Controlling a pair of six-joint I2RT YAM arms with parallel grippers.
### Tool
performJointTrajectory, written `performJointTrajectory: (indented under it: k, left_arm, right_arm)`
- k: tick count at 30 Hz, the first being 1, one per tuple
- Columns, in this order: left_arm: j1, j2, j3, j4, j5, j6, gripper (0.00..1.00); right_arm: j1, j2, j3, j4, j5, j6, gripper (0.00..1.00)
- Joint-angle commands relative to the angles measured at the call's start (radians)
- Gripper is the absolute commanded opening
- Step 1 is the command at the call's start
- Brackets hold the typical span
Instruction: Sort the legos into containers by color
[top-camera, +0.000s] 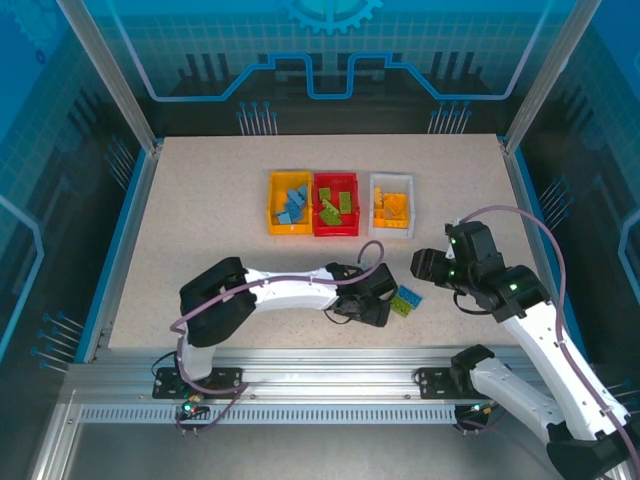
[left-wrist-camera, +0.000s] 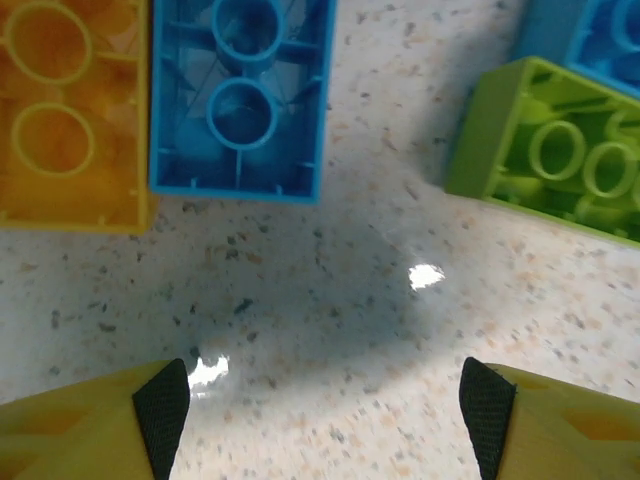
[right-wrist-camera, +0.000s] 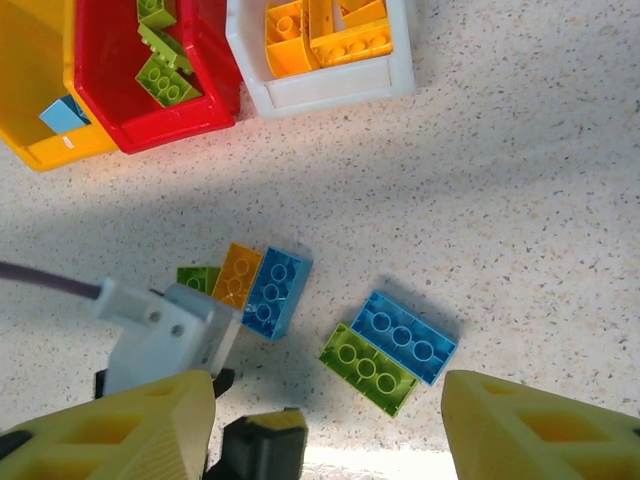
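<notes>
Five loose legos lie upside down on the table: a green (right-wrist-camera: 198, 278), an orange (right-wrist-camera: 238, 275) and a blue one (right-wrist-camera: 275, 292) side by side, then a green (right-wrist-camera: 367, 368) and blue (right-wrist-camera: 404, 337) pair to their right. My left gripper (left-wrist-camera: 327, 415) hovers open just short of the orange (left-wrist-camera: 60, 110) and blue (left-wrist-camera: 240, 95) bricks, nothing between its pads. My right gripper (right-wrist-camera: 325, 440) is open and empty, higher up, above the green-blue pair (top-camera: 406, 300). The containers stand in a row: yellow (top-camera: 274, 205) with blue bricks, red (top-camera: 335, 230) with green, white (top-camera: 392, 180) with orange.
The left gripper's body (right-wrist-camera: 165, 340) shows close to the three-brick group in the right wrist view. The two grippers (top-camera: 365, 308) (top-camera: 425, 265) are near each other at the table's front middle. Glass walls enclose the table.
</notes>
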Motion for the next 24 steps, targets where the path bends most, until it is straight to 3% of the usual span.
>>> performJointTrajectory:
  k: [1,14,19,24]
  left_arm:
    - [0.041,0.032,0.029,0.006,-0.014,0.043,0.77]
    - [0.114,0.135,0.223,-0.049,-0.025,0.205,0.76]
    - [0.109,0.155,0.253,-0.067,-0.003,0.225,0.69]
    - [0.084,0.183,0.258,-0.105,-0.050,0.232,0.68]
  right_arm:
    - [0.011,-0.022,0.001,-0.007,-0.037,0.024,0.64]
    - [0.010,-0.036,0.027,-0.022,-0.023,0.033,0.65]
    - [0.008,-0.035,0.045,-0.035,-0.013,0.029,0.65]
    - [0.007,-0.038,0.056,-0.033,-0.014,0.034,0.65]
